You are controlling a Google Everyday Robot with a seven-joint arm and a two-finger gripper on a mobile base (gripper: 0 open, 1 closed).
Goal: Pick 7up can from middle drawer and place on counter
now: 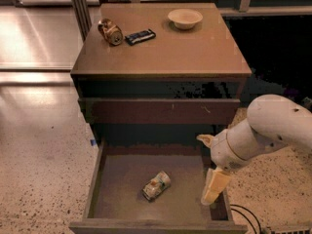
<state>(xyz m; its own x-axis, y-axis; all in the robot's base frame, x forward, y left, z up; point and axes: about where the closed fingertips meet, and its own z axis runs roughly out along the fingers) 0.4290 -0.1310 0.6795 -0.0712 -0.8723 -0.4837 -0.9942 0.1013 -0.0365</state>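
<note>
Hanging the gripper inside the open middle drawer by a side wall, grasping nothing. Jaws fully open. Sees the 7up can lying apart, mid-floor.

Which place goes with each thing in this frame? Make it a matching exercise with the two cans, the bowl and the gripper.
Things:
1. 7up can
2. brown-gold can
3. bowl
4. gripper

Places:
A. back right of the counter
B. at the right side of the open middle drawer
C. back left of the counter
D. lying on the drawer's floor

Pairs: 1-D; 2-C; 3-A; 4-B
</note>
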